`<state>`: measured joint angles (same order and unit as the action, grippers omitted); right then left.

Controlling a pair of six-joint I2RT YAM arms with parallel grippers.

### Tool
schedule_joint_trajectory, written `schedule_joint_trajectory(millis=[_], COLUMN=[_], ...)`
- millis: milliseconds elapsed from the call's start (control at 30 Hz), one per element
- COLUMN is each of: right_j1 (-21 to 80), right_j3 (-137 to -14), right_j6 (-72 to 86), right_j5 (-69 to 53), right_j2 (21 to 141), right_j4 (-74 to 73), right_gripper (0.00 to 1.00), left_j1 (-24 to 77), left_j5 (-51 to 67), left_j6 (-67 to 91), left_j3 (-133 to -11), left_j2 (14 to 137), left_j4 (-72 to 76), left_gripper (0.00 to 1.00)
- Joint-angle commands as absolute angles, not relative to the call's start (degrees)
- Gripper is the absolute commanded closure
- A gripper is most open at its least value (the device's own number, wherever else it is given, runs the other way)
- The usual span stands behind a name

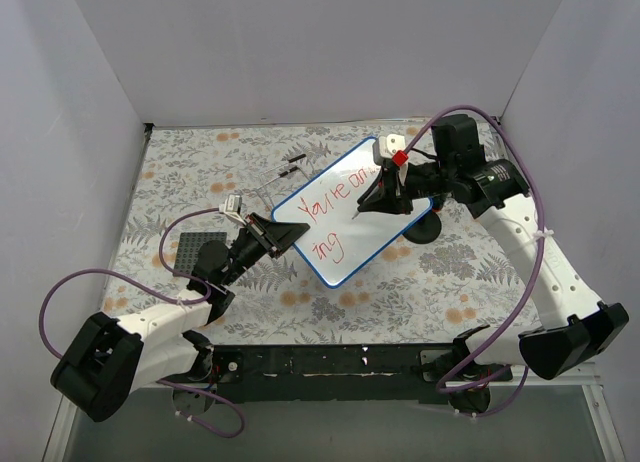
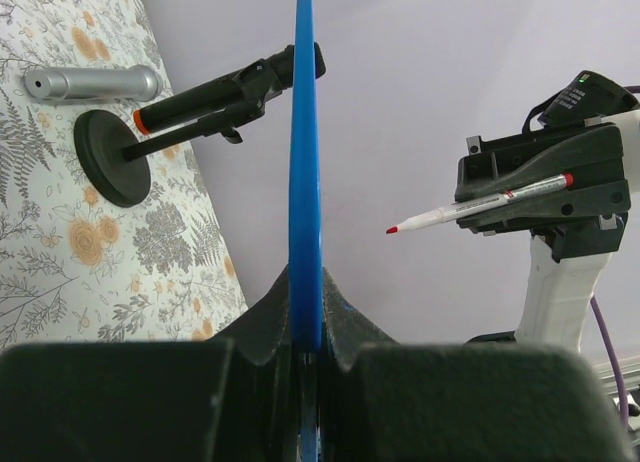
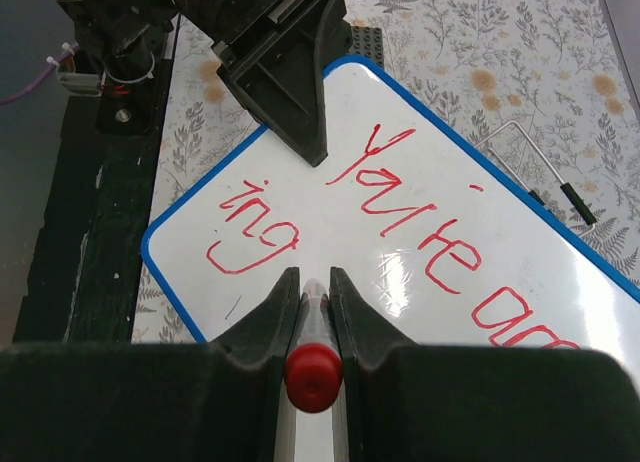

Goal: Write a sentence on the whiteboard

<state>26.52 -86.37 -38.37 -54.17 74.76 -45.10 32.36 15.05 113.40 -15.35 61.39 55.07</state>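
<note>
My left hand (image 1: 274,235) is clenched on the near rim of the whiteboard (image 1: 372,239), propping it off the table (image 1: 470,282) so its face turns toward my right hand (image 1: 376,198). That one is clamped around the marker (image 3: 312,327), tip aimed at the board but, seen from my left wrist, apart from it. The sentence (image 3: 420,214) runs away from my left fingers (image 3: 290,92) in two red lines. Its far letters slip under my right hand, so I can't tell where it stops. On the board's back side stand a round-based holder (image 2: 110,158) and a silver cylinder (image 2: 92,83), and a bent wire (image 3: 532,164) lies beyond my left hand. I judge none blocks the tip.
</note>
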Motion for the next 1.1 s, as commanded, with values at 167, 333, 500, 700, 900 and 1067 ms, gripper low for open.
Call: schedule_joint_trajectory(millis=[167,333,500,700,900,1067], right_j1=[26.89,26.98,26.98,29.26,33.04,33.22], right_j3=[-86.92,-86.84,-86.57,-86.48,-87.27,-87.19], right_j6=[-40.87,-40.69,-38.94,-36.3,-36.21,-35.07], right_j5=[-55.99,-55.72,-53.44,-49.75,-45.54,-41.31], right_j2=[73.39,73.21,73.21,73.65,75.06,75.06], right_j4=[-46.14,-46.14,-44.74,-43.07,-42.8,-41.75], right_gripper=[0.99,0.99,0.99,0.99,0.99,0.99], left_j1=[32.08,32.08,32.08,32.08,32.08,32.08], left_j5=[15.03,14.94,14.94,14.59,14.5,14.41], left_j6=[116.72,116.98,117.25,117.77,118.21,118.21], left_j3=[-15.29,-15.12,-15.12,-15.21,-15.56,-15.56], left_j2=[57.74,57.75,57.74,57.92,58.54,59.06], left_j4=[61.7,62.05,62.23,62.31,62.75,62.93], left_gripper=[1.0,1.0,1.0,1.0,1.0,1.0])
